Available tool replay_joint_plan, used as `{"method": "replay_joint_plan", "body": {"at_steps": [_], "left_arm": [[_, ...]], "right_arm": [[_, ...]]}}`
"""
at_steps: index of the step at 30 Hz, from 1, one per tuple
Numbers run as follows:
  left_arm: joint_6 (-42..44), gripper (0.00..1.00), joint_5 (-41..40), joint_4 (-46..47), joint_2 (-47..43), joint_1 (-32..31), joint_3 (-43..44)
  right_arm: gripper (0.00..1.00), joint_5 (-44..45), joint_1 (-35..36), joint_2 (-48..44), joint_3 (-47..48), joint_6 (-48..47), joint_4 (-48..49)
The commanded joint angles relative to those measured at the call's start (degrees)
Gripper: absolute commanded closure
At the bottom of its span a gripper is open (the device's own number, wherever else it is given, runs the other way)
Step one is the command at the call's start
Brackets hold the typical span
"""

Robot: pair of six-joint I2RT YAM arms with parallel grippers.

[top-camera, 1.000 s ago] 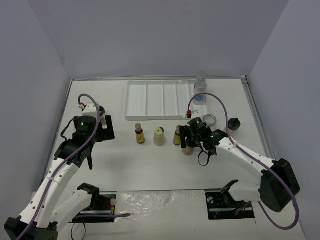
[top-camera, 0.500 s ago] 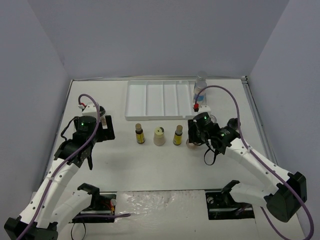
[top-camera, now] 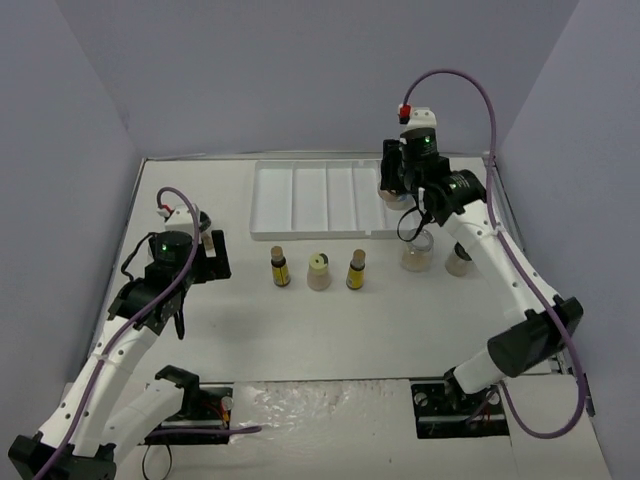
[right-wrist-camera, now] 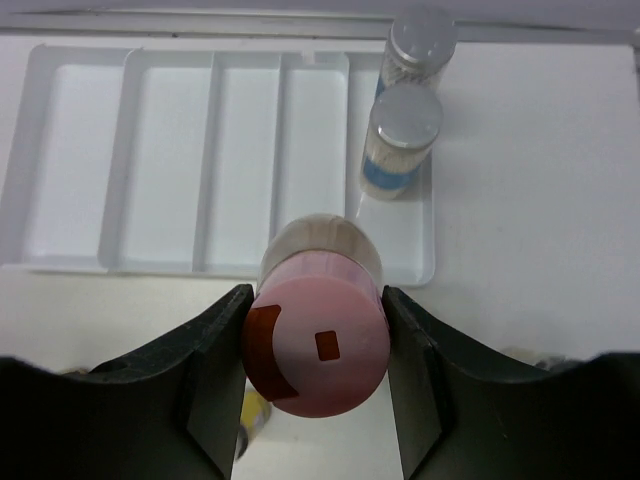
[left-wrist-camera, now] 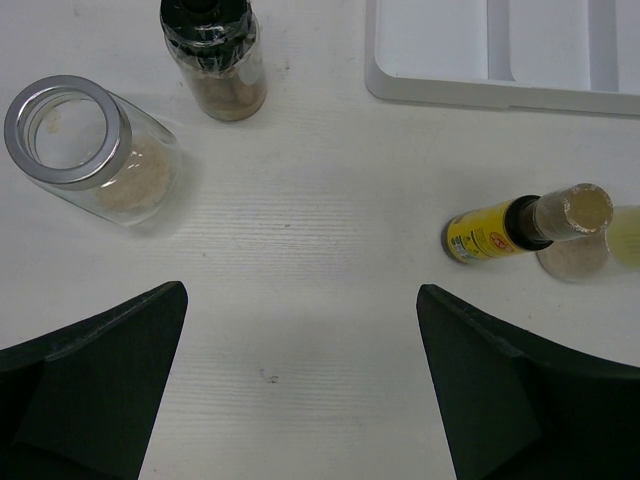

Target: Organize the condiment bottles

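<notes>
My right gripper (right-wrist-camera: 318, 300) is shut on a pink-capped bottle (right-wrist-camera: 318, 345) and holds it in the air above the near right part of the white divided tray (right-wrist-camera: 170, 150). A blue-labelled clear bottle (right-wrist-camera: 403, 140) stands in the tray's rightmost compartment, and a second silver-capped bottle (right-wrist-camera: 422, 45) stands there too, behind the first. In the top view the right gripper (top-camera: 392, 180) is raised by the tray's right end. Two amber bottles (top-camera: 279, 268) (top-camera: 355, 268) and a yellow-capped bottle (top-camera: 318, 272) stand in a row. My left gripper (left-wrist-camera: 300, 290) is open and empty.
In front of the left gripper are a clear jar of tan powder (left-wrist-camera: 90, 150), a black-capped bottle (left-wrist-camera: 215, 55) and an amber yellow-labelled bottle (left-wrist-camera: 525, 225). A clear jar (top-camera: 417, 252) and another small jar (top-camera: 458, 262) stand right of the row. Walls surround the table.
My right gripper has lifted the pink-capped bottle from beside the row and carried it up and back to the tray's right end. The left arm has not moved.
</notes>
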Motion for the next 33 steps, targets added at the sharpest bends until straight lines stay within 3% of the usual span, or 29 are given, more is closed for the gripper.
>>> {"method": "replay_joint_plan", "body": {"at_steps": [1,8,13,21,33], "left_arm": [[-0.72,0.03,0.92,3.5,-0.67,0.27,0.89],[-0.69,0.03,0.97,3.4,-1.02,0.29,0.78],[-0.53,0.03,1.13,3.29,-0.77,0.35,0.78],[-0.53,0.03,1.42,3.4,-0.2,0.44,0.8],[-0.62,0.03,1.91,3.42,-0.17,0.6,0.87]], "right_arm": [[1.0,-1.84,-1.8,13.18,14.13,-5.09,3.57],[1.0,-0.86,-3.38,32.71,34.4,-6.03,4.36],[1.0,-0.88,-5.19,43.04,41.61,-5.17,4.59],[1.0,-2.09,-7.26,51.24,41.0,-3.76,9.27],[0.99,-6.09,-8.56,53.92,36.55,-3.13,12.71]]}}
